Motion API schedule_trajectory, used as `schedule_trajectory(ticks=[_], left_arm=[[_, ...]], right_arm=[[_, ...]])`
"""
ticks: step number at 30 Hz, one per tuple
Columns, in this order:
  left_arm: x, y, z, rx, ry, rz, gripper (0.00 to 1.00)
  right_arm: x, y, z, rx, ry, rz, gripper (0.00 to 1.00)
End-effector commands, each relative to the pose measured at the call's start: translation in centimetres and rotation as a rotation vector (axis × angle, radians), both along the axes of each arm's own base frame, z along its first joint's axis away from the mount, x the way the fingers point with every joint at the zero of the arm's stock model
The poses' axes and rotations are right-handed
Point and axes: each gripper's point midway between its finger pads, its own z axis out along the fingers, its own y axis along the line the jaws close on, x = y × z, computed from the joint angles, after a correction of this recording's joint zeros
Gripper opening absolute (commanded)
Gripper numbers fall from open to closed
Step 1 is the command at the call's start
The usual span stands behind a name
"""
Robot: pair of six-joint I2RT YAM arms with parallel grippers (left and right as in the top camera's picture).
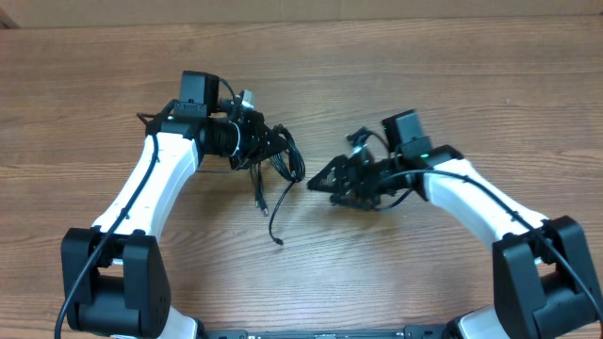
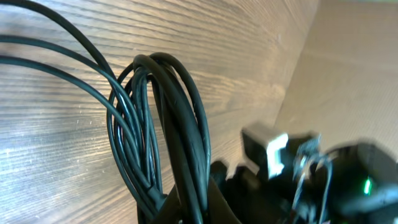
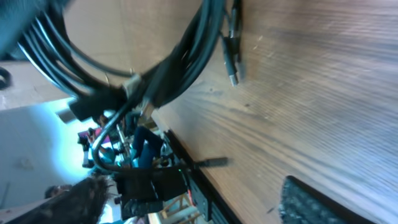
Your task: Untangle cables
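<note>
Left jaws clamped on cables (image 1: 281, 153) — right jaws spread wide, nearby.

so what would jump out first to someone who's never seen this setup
A looped tangle of black cables sits left of centre, clamped in the left gripper, with loose plug ends trailing toward the robot's base. Right beside it, the right gripper points at the bundle, jaws spread wide and empty.
</note>
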Motion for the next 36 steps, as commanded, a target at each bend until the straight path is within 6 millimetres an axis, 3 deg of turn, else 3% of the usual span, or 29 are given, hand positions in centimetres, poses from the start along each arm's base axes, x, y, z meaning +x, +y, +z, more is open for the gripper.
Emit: schedule_trajectory(ticks=[1,12,17,21,27,31,36], left_arm=[[0.7,0.1,0.8,-0.015,0.091,0.116,0.04],[1.6,1.3,0.0,0.033,0.131,0.223,0.04],[2.8,3.3,-0.7,0.068,0.181,0.362,0.04],[3.5,4.0,-0.4,0.053,0.179,0.403,0.04],[4.2,5.2,-0.4,0.053,0.171,0.444,0.04],[4.4,5.8,-0.6,0.076,0.157,0.453,0.04],[4.3,5.9,-0.6,0.080,0.153,0.450,0.04]], right_arm=[[-0.7,1.4,0.0,-0.026,-0.034,0.027,0.80],[-1.7,4.4,0.3,-0.033,-0.048,0.047,0.79],[-2.7,5.4,0.2,-0.034,-0.058,0.082,0.78],[-2.7,5.3,-0.1,-0.057,-0.065,0.073,0.78],[-1.6,3.0,-3.1,-0.261,-0.045,-0.044,0.76],[-1.9,3.3,-2.5,-0.218,-0.027,-0.024,0.76],[-2.7,5.2,0.3,-0.030,-0.061,0.087,0.72]])
